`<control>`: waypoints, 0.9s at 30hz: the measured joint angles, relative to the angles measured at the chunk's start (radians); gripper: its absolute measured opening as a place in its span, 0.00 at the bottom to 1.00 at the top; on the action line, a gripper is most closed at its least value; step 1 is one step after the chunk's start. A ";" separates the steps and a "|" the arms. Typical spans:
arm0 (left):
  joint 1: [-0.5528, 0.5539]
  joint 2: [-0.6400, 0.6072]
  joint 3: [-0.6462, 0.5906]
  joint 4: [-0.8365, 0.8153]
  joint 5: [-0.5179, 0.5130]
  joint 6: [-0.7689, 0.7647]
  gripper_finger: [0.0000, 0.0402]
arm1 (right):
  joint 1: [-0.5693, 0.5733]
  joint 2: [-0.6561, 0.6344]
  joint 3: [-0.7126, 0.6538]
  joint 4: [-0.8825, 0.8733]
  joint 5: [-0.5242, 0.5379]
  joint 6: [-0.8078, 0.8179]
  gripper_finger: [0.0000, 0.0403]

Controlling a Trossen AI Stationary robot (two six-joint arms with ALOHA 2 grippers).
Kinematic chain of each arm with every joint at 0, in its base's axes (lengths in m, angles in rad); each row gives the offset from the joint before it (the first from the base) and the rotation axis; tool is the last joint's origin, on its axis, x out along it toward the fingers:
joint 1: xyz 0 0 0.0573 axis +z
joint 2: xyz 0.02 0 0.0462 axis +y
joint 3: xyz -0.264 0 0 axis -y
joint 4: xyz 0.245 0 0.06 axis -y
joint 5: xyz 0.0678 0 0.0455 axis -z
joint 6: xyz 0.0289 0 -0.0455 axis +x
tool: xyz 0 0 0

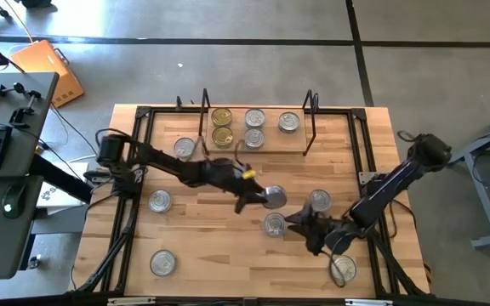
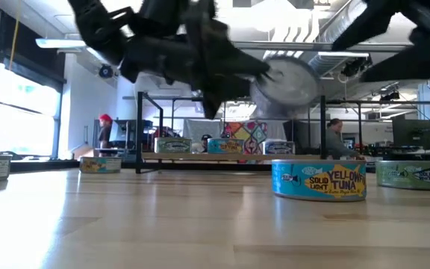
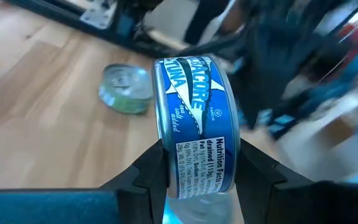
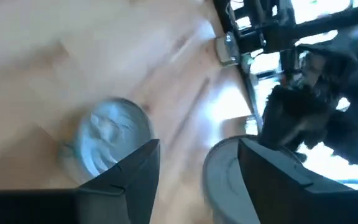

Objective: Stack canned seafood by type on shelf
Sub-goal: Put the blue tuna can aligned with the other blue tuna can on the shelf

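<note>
My left gripper (image 1: 258, 197) is shut on a blue-labelled tin (image 3: 194, 118) held over the table's middle. The tin also shows lifted in the low view (image 2: 286, 86). My right gripper (image 1: 300, 223) is open and well above the table, just right of a silver-lidded tin (image 1: 275, 224). In the right wrist view a tin (image 4: 225, 177) shows between its fingers and another (image 4: 114, 134) beside them. The shelf (image 1: 258, 149) stands at the far edge and carries two gold-lidded tins (image 1: 222, 126) and three silver ones (image 1: 254, 127). My left gripper pinches the tin between its two fingers, one finger on each flat end, beside the label's lower part (image 3: 197, 177). The tin stands on edge in the hold, its label wall toward the wrist camera. It is lifted clear of the table.
Loose tins lie flat on the tabletop at far left (image 1: 184, 148), left (image 1: 160, 201), near left (image 1: 163, 263), right of middle (image 1: 319, 201) and near right (image 1: 343, 269). A yellowfin tin (image 2: 319, 179) stands closest to the low camera. People show in the room behind.
</note>
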 joint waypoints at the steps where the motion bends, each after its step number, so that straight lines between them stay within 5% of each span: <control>1: 0.010 -0.010 -0.026 0.047 0.034 -0.035 0.30 | 0.001 0.028 0.013 0.003 0.047 -0.068 0.52; 6: 0.052 -0.014 -0.095 0.196 0.128 -0.153 0.30 | -0.019 0.156 0.099 0.003 0.252 -0.416 0.52; 13: 0.061 -0.013 -0.097 0.215 0.148 -0.187 0.30 | -0.081 0.289 0.160 0.007 0.347 -0.726 0.52; 27: 0.061 -0.012 -0.096 0.226 0.189 -0.211 0.30 | -0.148 0.343 0.163 0.199 0.371 -0.853 0.52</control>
